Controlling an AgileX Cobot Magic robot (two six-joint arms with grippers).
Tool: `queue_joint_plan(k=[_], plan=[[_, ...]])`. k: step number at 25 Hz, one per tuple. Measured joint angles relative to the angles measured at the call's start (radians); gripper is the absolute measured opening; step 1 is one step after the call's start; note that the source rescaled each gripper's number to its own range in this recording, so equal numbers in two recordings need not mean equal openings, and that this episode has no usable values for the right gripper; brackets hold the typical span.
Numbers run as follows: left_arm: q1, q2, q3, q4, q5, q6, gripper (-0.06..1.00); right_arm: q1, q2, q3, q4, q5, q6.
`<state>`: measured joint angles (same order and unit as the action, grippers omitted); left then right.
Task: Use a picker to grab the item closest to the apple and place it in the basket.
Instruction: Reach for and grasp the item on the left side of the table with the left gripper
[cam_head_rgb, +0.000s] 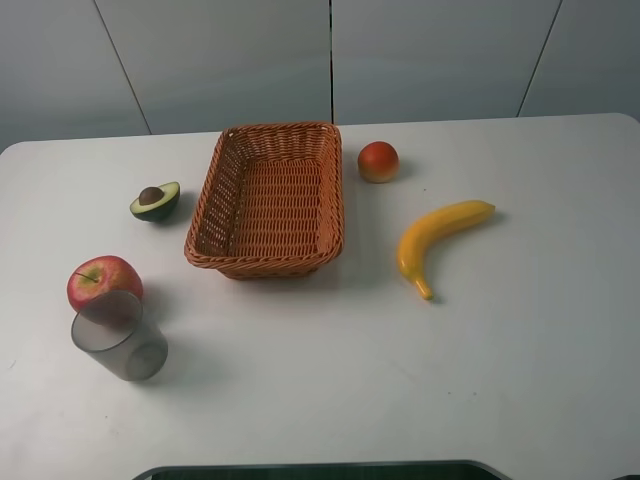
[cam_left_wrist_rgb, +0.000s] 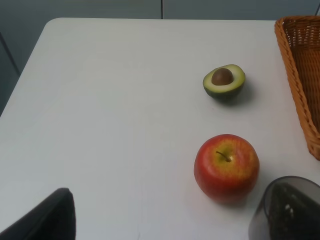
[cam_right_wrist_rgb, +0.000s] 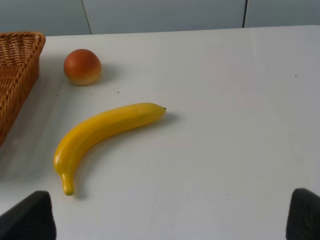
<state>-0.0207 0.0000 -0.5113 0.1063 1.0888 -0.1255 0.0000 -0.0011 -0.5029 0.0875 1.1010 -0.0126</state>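
A red apple (cam_head_rgb: 104, 281) (cam_left_wrist_rgb: 226, 167) rests near the table's left edge. A grey translucent cup (cam_head_rgb: 120, 338) (cam_left_wrist_rgb: 287, 210) stands right in front of it, touching or nearly touching, closer to it than anything else. The brown wicker basket (cam_head_rgb: 280, 128) sits at the centre back with nothing in it. My left gripper (cam_left_wrist_rgb: 165, 227) hovers short of the apple; both dark fingers show, one at each side, so the jaws stand wide. My right gripper (cam_right_wrist_rgb: 165, 220) is open over bare table near the banana (cam_right_wrist_rgb: 105, 131). Neither gripper appears in the exterior high view.
A halved avocado (cam_head_rgb: 155, 201) (cam_left_wrist_rgb: 224, 80) lies between the apple and the basket. An orange-red round fruit (cam_head_rgb: 378, 161) (cam_right_wrist_rgb: 82, 66) sits just right of the basket, and the yellow banana (cam_head_rgb: 440, 235) lies farther right. White table all round.
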Motion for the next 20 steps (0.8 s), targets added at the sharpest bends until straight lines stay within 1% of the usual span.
queue_joint_plan(k=[20], plan=[[0.000,0.000,0.000,0.000,0.000,0.000,0.99,0.000,0.000,0.000,0.000,0.002,0.000]])
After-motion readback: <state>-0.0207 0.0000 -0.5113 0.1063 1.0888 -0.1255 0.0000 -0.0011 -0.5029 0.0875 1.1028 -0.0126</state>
